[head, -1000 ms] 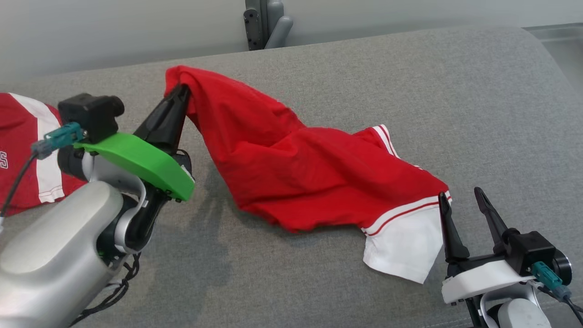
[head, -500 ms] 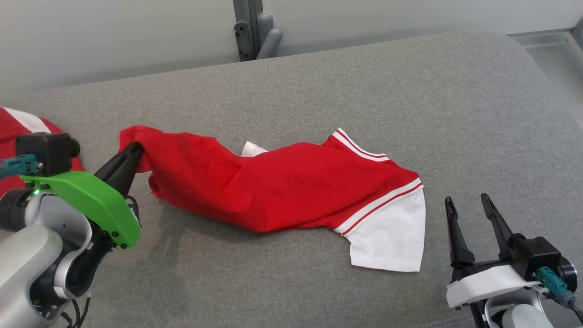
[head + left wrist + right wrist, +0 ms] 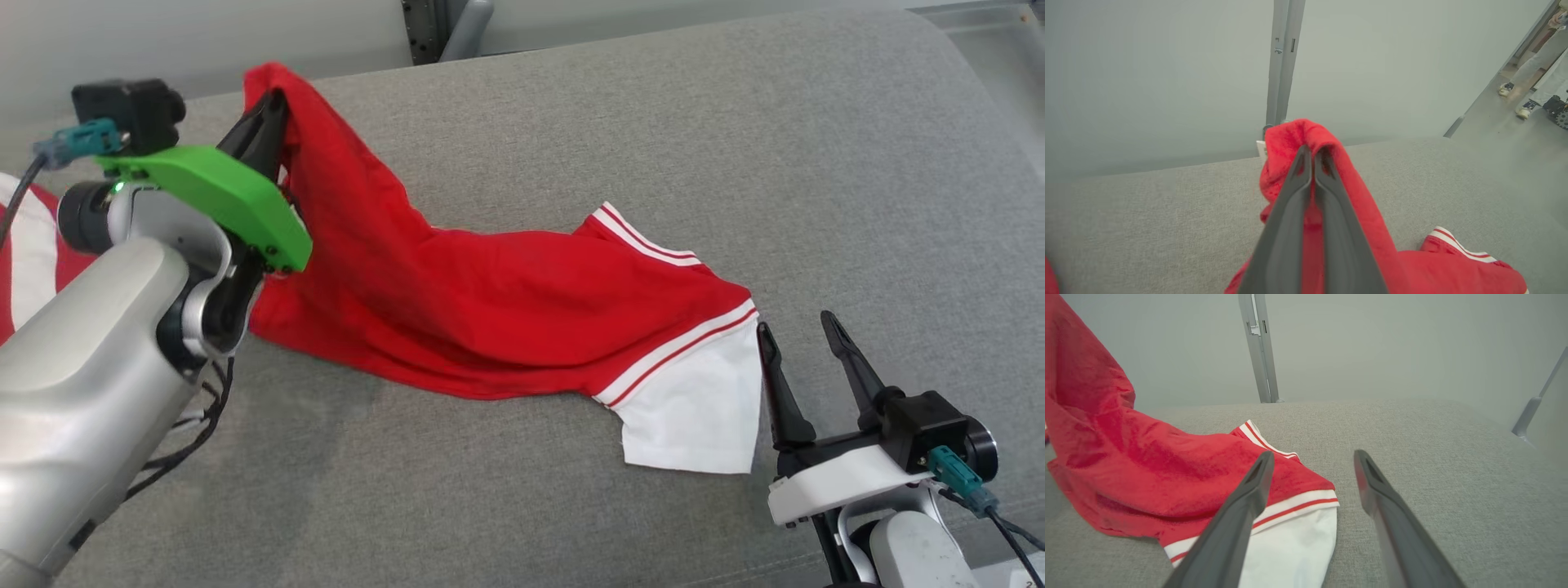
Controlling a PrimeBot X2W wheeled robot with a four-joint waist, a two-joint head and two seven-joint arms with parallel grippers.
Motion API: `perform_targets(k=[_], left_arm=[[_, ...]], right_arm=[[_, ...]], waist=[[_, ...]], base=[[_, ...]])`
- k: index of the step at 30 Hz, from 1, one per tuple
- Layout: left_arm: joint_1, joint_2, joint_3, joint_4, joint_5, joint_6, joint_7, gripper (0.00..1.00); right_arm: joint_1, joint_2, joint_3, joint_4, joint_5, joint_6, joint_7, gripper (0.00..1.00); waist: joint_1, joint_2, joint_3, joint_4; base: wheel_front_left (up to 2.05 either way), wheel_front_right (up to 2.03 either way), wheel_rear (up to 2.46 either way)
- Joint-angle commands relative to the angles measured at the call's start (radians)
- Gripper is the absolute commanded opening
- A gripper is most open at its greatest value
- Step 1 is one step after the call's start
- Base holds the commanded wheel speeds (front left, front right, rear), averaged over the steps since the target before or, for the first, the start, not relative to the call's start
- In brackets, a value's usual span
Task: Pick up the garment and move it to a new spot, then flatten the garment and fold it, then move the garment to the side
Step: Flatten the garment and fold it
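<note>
Left gripper (image 3: 273,100) clamped on the shirt (image 3: 506,302) — one red end lifted off the couch (image 3: 735,147) (white sleeve (image 3: 694,416) flat); right gripper (image 3: 796,321) spread, empty, just beside it.

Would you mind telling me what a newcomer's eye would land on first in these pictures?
The bright red garment sprawled across the grey cushion stands out first, one end lifted at the upper left by the left hand, which is shut on the fabric. Next comes its white sleeve lying flat at the lower right, with the right hand open just beside it.
</note>
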Motion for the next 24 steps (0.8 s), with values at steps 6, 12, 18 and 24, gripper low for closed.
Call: perform_targets(k=[6,12,18,24], left_arm=[[-0.115,-0.171,-0.014,0.273,0.063,-0.038,-0.090,0.13],[-0.086,-0.240,-0.055,0.493,0.068,-0.111,-0.082,1.00],[-0.059,-0.242,-0.083,0.577,0.067,-0.192,-0.060,1.00],[0.012,-0.198,-0.053,0.525,0.027,-0.214,-0.101,1.00]], right_arm=[[-0.002,-0.002,0.013,0.006,-0.005,-0.001,-0.003,1.00],[0.013,-0.002,0.016,0.001,0.006,-0.001,-0.003,1.00],[0.031,-0.002,0.008,0.006,0.017,-0.001,-0.003,1.00],[0.048,-0.002,-0.008,0.005,0.019,-0.001,-0.003,1.00]], waist=[[0.0000,0.0000,0.039,-0.090],[0.0000,0.0000,0.038,-0.129],[0.0000,0.0000,0.023,-0.111],[0.0000,0.0000,0.001,-0.069]], base=[[0.00,0.00,0.00],[0.00,0.00,0.00],[0.00,0.00,0.00],[0.00,0.00,0.00]])
